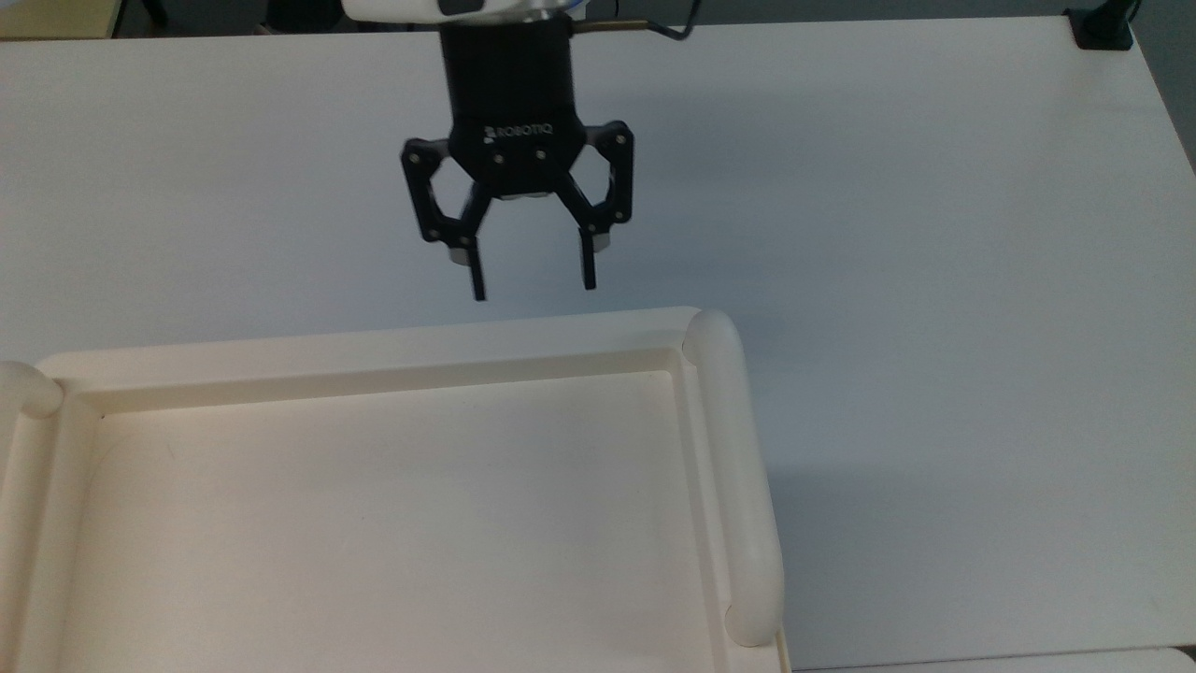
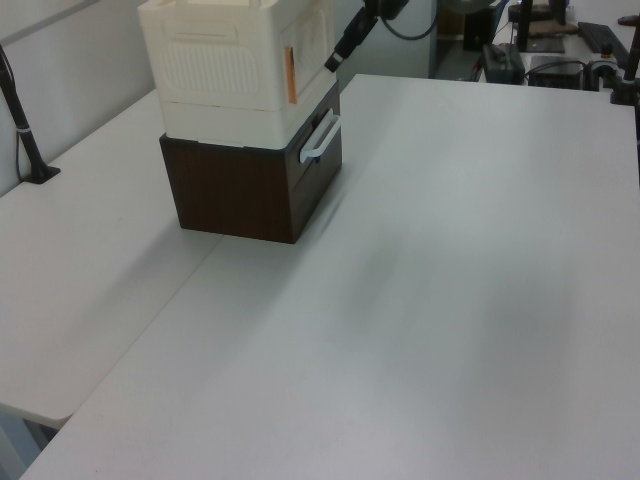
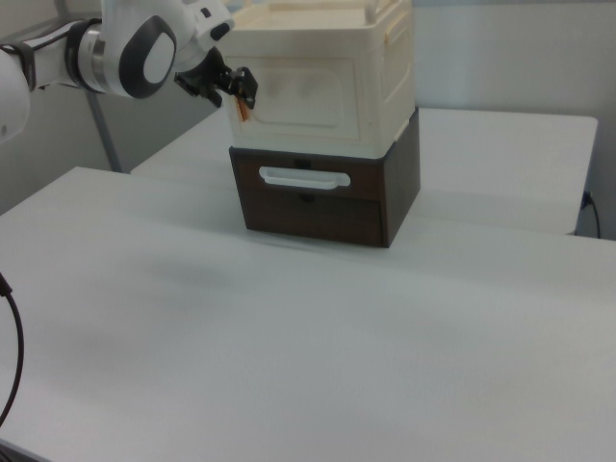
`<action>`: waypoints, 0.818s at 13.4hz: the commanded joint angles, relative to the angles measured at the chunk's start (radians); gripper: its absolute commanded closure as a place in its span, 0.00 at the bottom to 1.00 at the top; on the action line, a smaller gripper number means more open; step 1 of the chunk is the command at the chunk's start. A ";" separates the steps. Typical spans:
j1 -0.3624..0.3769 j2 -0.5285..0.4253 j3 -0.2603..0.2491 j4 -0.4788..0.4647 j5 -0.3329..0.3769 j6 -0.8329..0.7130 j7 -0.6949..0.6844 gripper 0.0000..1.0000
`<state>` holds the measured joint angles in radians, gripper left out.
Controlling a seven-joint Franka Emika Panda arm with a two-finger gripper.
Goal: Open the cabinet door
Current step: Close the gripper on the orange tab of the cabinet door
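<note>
The cream-white cabinet (image 3: pixel 327 58) stands on a dark brown drawer box (image 3: pixel 318 197). Its door (image 3: pixel 313 96) is a flat cream panel lying flush with the front, with a copper-coloured fitting (image 2: pixel 291 75) on its narrow edge. In the top view my gripper (image 1: pixel 534 288) hangs open just beyond the rim of the cabinet's recessed top (image 1: pixel 374 353), fingertips pointing at it. In the right view the gripper (image 3: pixel 241 94) is at the door's upper left corner, beside the fitting. The left view puts the gripper (image 2: pixel 334 62) close to the door (image 2: pixel 314 48), to its right.
A white handle (image 3: pixel 303 176) sits on the brown drawer under the door. Rounded tube rails (image 1: pixel 743 486) border the cabinet top. The white table (image 1: pixel 934 234) stretches wide around the cabinet. A black clamp (image 1: pixel 1101 28) sits at the far corner, and a black pole (image 2: pixel 25 130) stands at the left view's left.
</note>
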<state>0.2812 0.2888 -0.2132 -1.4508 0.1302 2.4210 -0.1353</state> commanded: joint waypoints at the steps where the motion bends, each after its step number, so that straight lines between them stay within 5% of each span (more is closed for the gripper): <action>1: 0.039 0.052 -0.028 0.079 0.014 0.013 0.009 0.37; 5: 0.094 0.156 -0.098 0.185 0.006 0.016 0.009 0.50; 7: 0.095 0.159 -0.098 0.178 0.006 0.093 0.009 0.56; 9: 0.095 0.167 -0.100 0.184 0.005 0.110 0.008 0.76; 11: 0.098 0.167 -0.100 0.184 -0.004 0.110 0.008 0.79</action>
<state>0.3634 0.4387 -0.2858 -1.2913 0.1301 2.5154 -0.1325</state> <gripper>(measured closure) 0.722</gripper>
